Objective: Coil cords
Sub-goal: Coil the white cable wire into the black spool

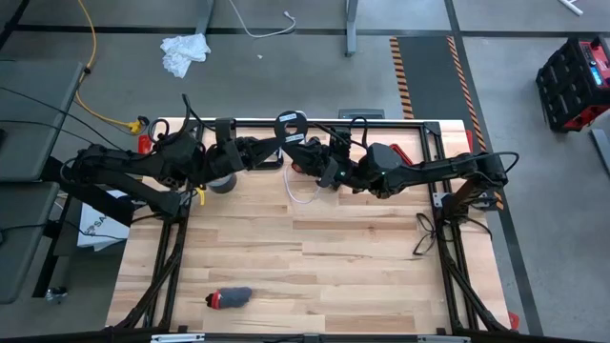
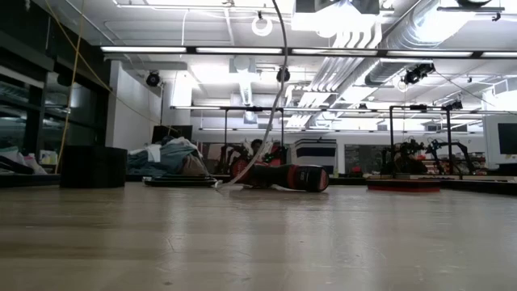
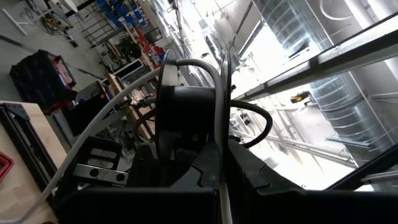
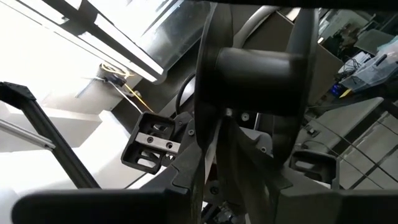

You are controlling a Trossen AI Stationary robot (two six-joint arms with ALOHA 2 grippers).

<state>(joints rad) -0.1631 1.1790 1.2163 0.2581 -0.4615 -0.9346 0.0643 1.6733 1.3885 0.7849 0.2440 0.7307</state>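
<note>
Judging by its slack loops, the thin white cable (image 1: 303, 193) looked light and limp, likely to spring loose unless kept taut; the small round black spool it was being wound around seemed the firm place to take hold. That spool was raised above the far middle of the bench (image 1: 315, 267), between both arms, with the cable trailing down to the wood beneath. The left claw (image 1: 276, 143) was pressed together, apparently pinching the spool's edge, as the left wrist view suggested. The right claw (image 1: 307, 151) stood partly spread just beside the spool; whether it gripped spool or cable I could not tell.
</note>
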